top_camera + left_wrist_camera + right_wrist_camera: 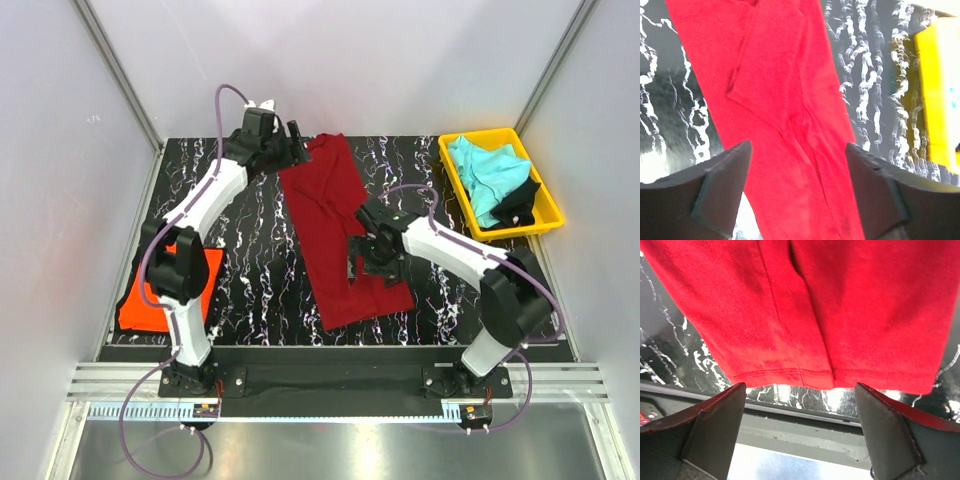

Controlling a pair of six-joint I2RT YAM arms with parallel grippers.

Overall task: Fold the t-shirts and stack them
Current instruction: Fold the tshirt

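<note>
So the dark red tee point(335, 215) is lying down the middle of the table point(250, 270) as a long narrow strip with the sleeves tucked in. It runs from the far edge almost to the near edge. The left gripper point(297, 140) is at the far end with its fingers spread and nothing between them. The right gripper point(358, 268) hangs over the near part of the strip, also wide apart and empty, and its wrist view looks straight down at the stitched hem. My guess is the step in hand is the crosswise fold, one end over the other. To do it cleanly I'd pinch all the layers at the hem, not just the top one. I'd also lift low so the tucked sleeve doesn't flop back out, and line the edges up before letting go. The orange tee point(135, 305) sits folded at the near-left corner, probably the stack spot. The turquoise tee point(485, 170) and the black tee point(520, 200) are bunched in the yellow tray point(555, 205) at the far-right corner. No brand, label or readable writing shows anywhere.
</note>
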